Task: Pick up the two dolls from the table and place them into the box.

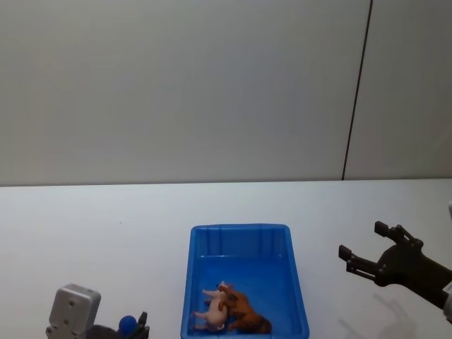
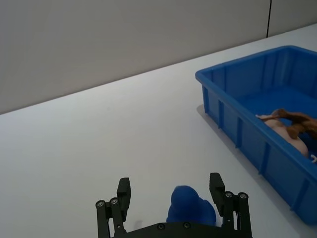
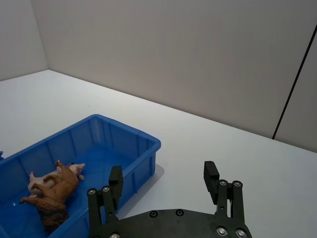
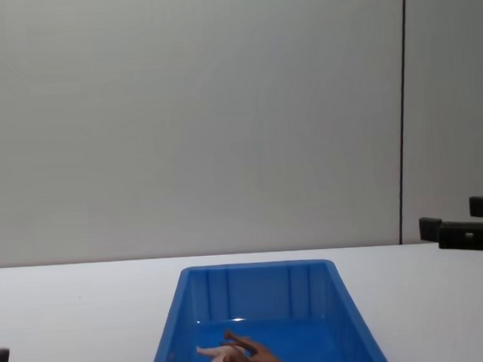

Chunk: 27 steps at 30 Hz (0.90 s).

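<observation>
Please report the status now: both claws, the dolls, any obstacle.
Left claw open, empty, left of box. Right claw open, empty, right of it. Lion and pink doll lying touching inside box. Blue object on the table between the left claw's fingers.

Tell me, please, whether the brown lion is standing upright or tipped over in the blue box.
Tipped over. The brown lion lies on its side on the floor of the blue box, legs out sideways, against the pink animal.

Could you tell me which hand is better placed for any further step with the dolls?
Neither: the lion and pink animal already lie in the box. The left hand and right hand are open beside it.
</observation>
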Each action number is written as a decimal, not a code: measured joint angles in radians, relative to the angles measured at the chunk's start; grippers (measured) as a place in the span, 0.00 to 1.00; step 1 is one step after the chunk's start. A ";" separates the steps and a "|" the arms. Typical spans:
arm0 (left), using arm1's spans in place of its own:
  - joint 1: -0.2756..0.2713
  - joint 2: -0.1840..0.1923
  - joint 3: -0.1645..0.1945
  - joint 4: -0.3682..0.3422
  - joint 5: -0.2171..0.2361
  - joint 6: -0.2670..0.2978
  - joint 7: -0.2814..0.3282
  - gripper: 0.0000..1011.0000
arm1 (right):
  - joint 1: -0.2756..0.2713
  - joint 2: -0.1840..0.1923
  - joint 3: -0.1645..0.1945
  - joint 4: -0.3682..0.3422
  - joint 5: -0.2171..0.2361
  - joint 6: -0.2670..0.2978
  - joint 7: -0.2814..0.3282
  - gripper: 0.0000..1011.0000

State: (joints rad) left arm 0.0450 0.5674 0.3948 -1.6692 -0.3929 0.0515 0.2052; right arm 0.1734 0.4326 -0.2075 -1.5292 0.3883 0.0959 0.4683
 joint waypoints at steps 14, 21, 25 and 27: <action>-0.004 -0.016 -0.006 0.076 -0.026 -0.006 -0.076 0.99 | -0.001 0.001 0.000 -0.001 0.001 -0.001 0.000 0.99; -0.019 -0.028 -0.010 0.108 -0.023 -0.010 -0.109 0.85 | -0.001 0.001 0.000 -0.001 0.001 -0.001 0.000 0.99; -0.027 -0.033 -0.012 0.120 -0.016 -0.012 -0.125 0.74 | -0.001 0.001 0.000 -0.001 0.001 0.000 0.000 0.99; -0.031 -0.036 -0.014 0.125 -0.013 -0.012 -0.133 0.68 | -0.001 0.001 0.000 -0.001 0.001 0.000 0.000 0.99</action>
State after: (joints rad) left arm 0.0142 0.5317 0.3805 -1.5446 -0.4055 0.0393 0.0726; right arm 0.1725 0.4336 -0.2071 -1.5297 0.3889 0.0955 0.4685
